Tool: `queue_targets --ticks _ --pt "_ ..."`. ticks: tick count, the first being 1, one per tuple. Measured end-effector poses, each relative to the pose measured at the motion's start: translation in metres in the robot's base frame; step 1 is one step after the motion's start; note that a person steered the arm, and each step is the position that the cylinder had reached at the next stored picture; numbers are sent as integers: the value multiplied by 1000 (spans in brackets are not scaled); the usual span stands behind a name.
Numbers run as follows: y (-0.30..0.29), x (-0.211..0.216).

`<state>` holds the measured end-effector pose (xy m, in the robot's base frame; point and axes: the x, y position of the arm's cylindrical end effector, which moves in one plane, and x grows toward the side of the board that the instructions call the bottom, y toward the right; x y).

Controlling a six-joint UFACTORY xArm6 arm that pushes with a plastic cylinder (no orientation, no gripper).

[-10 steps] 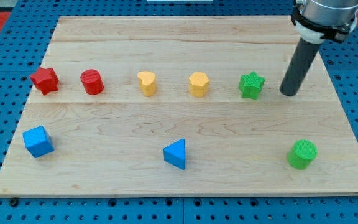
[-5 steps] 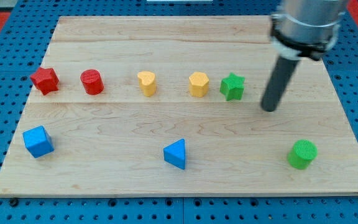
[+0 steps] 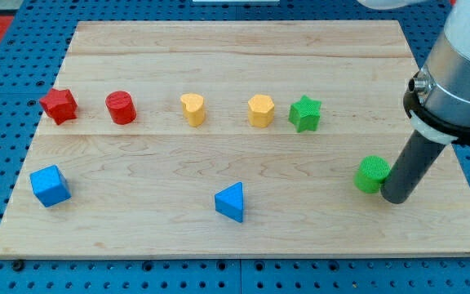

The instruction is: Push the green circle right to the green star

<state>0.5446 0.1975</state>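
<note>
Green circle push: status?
My tip against green circle, on its right. Green star up-left of circle. Nothing between them.

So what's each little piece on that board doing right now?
my tip: down on the board, against the green circle's right side
green circle: upright, touching my tip
green star: beside the yellow hexagon
yellow heart: alone
red cylinder: alone
red star: alone
blue cube: alone
blue triangle: alone
</note>
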Motion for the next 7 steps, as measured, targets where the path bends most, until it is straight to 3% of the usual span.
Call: queue_targets --ticks 1,2,5,6,7 --pt "-4 -24" --pt "-15 24" --pt "-15 -61" --pt "-14 -33" --pt "-26 -35"
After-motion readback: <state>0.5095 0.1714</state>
